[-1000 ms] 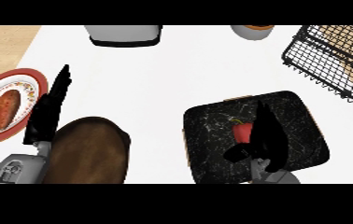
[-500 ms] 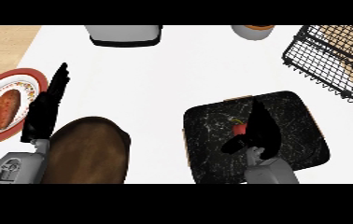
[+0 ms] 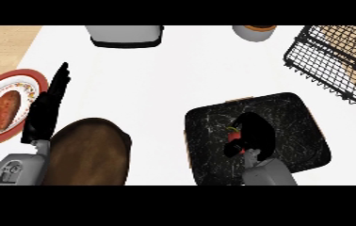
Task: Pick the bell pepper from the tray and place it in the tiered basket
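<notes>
White surface spreads below me. My right robot hand (image 3: pixel 256 134) is curled round the red bell pepper (image 3: pixel 234 135) at the middle of the dark marbled tray (image 3: pixel 292 112). The wire tiered basket (image 3: pixel 327 55) stands up to the right, well apart. My left robot hand (image 3: pixel 47 109) rests with straight fingers at the left, beside a patterned plate (image 3: pixel 21 74) and a brown oval bowl (image 3: pixel 90 152).

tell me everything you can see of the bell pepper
Only a small red patch of the bell pepper shows, with a hint of green stem at its top. It shows over the dark marbled tray, near the tray's middle, and is mostly hidden by the right hand, whose fingers and thumb curl round it. Whether it rests on the tray cannot be told.
</notes>
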